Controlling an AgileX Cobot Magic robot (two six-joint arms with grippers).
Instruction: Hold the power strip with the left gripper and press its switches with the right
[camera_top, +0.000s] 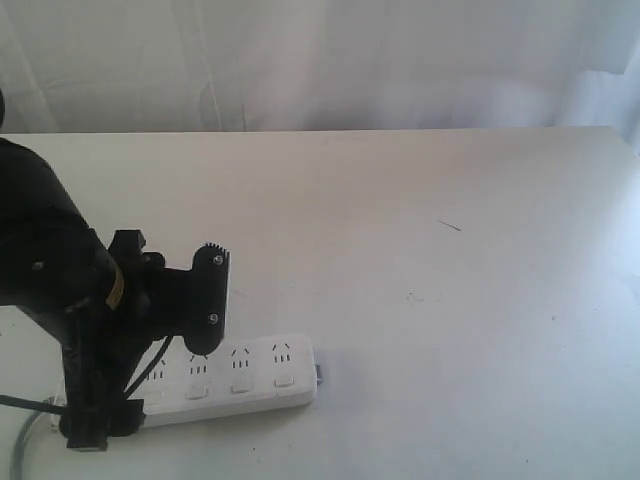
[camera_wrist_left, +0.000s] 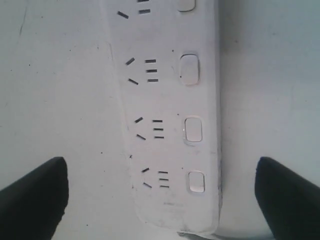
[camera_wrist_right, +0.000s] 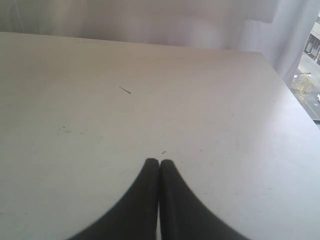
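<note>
White table (camera_top: 450, 300), matte and lightly scuffed. Nearest to us, by its near-left corner, lies the power strip (camera_top: 250, 385), flat, socket side up, roughly along the near edge. Its rounded free end points toward the table's middle. Its other end is hidden under the left arm (camera_top: 50, 270). A grey cord (camera_top: 22, 440) trails off toward the left edge. We see three of the switches (camera_top: 241, 385) in the exterior view, in a row on the strip's near side, one under each socket group.

Past the strip the table carries only a thin dark mark (camera_top: 450, 226) right of centre. Behind the far edge hangs a white curtain (camera_top: 350, 60). The right wrist view catches a strip of window (camera_wrist_right: 312, 60) beyond the far right corner.

The left arm comes in from the left and bends down over the strip's cord half. The left gripper (camera_wrist_left: 161, 164) is spread wide astride the strip. Its black fingers (camera_wrist_left: 35, 200) stand one on each side with bare table showing between each and the strip. We see no contact and nothing held.

The right gripper (camera_wrist_right: 159, 162) is out of the exterior view. Its fingers (camera_wrist_right: 175, 200) are pressed together, empty, over bare table, and point toward the far edge.
</note>
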